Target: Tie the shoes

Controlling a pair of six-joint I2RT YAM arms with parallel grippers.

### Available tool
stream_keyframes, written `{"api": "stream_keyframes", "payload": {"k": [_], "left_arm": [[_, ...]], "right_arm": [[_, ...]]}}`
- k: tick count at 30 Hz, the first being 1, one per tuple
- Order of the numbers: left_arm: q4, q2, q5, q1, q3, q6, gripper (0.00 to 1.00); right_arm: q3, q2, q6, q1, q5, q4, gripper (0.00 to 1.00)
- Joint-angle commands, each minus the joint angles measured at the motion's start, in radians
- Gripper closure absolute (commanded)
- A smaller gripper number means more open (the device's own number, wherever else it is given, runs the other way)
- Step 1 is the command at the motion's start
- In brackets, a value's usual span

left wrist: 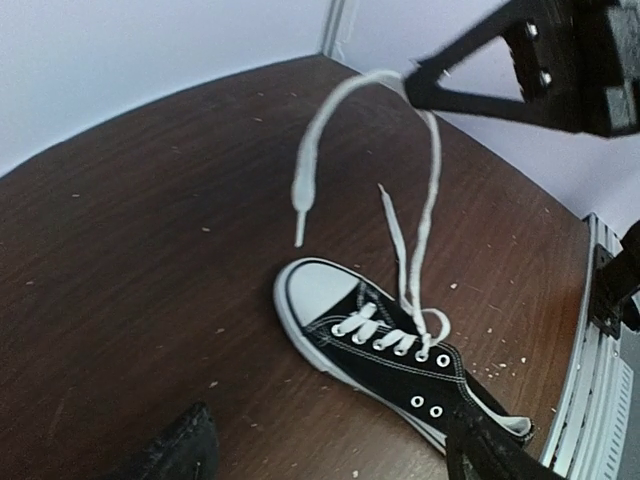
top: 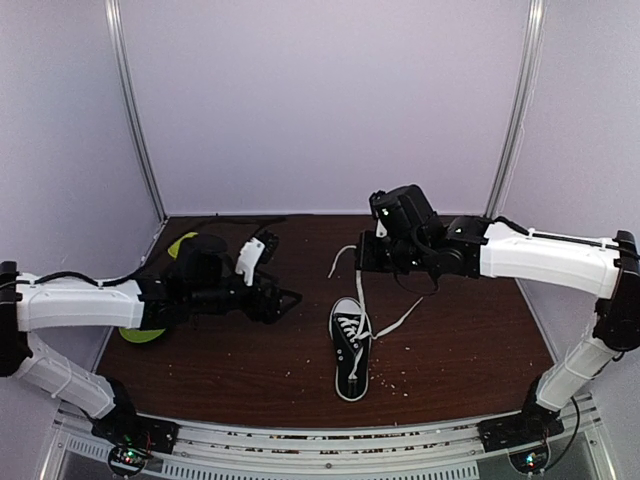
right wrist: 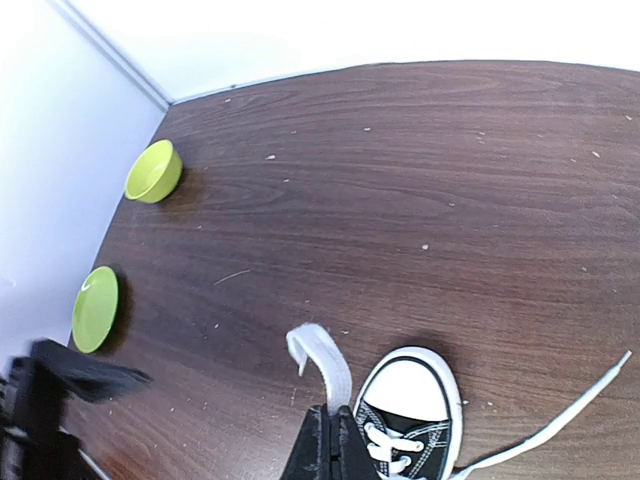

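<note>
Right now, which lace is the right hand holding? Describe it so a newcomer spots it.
On the brown table, find the black sneaker near the front middle. One white lace rises from its eyelets to the shut right hand and droops over it; the other lace lies flat on the wood.

Tally on the tabletop (top: 460, 340)
I count one black sneaker (top: 349, 345), two trailing ends of its white laces (left wrist: 425, 200), one green bowl (right wrist: 153, 171), one green plate (right wrist: 94, 308), and two pincers: left pincer (top: 288, 298), right pincer (right wrist: 330, 445).
</note>
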Motion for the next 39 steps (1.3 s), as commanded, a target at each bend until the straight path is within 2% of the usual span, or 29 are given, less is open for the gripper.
{"api": "stream_keyframes", "payload": {"k": [1, 6, 11, 19, 29, 31, 33, 37, 39], "left_arm": [[0.241, 0.154, 0.007, -0.12, 0.074, -0.007, 0.2], [0.199, 0.286, -0.053, -0.223, 0.134, -0.083, 0.22], [0.119, 0.413, -0.119, -0.283, 0.201, -0.202, 0.12], [-0.05, 0.573, -0.144, -0.299, 0.354, -0.253, 0.05], [-0.281, 0.652, -0.284, -0.3, 0.436, -0.317, 0.09], [-0.299, 0.658, -0.296, -0.3, 0.441, -0.323, 0.15], [-0.309, 0.656, -0.301, -0.3, 0.438, -0.33, 0.28], [-0.302, 0.632, -0.3, -0.3, 0.415, -0.337, 0.65], [-0.294, 0.617, -0.281, -0.3, 0.4, -0.335, 0.79]], "right_arm": [[0.02, 0.026, -0.039, 0.021, -0.023, 0.062, 1.0], [-0.006, 0.012, -0.05, 0.022, 0.029, 0.054, 1.0], [-0.06, -0.024, -0.033, 0.019, 0.106, 0.039, 1.0], [-0.104, -0.061, 0.011, 0.003, 0.158, 0.014, 1.0], [-0.163, -0.121, 0.021, -0.015, 0.162, 0.043, 1.0], [-0.168, -0.125, 0.021, -0.016, 0.159, 0.045, 1.0], [-0.17, -0.126, 0.02, -0.017, 0.153, 0.045, 1.0], [-0.177, -0.128, 0.01, -0.017, 0.128, 0.049, 1.0], [-0.181, -0.128, 0.003, -0.017, 0.108, 0.052, 1.0]]}}
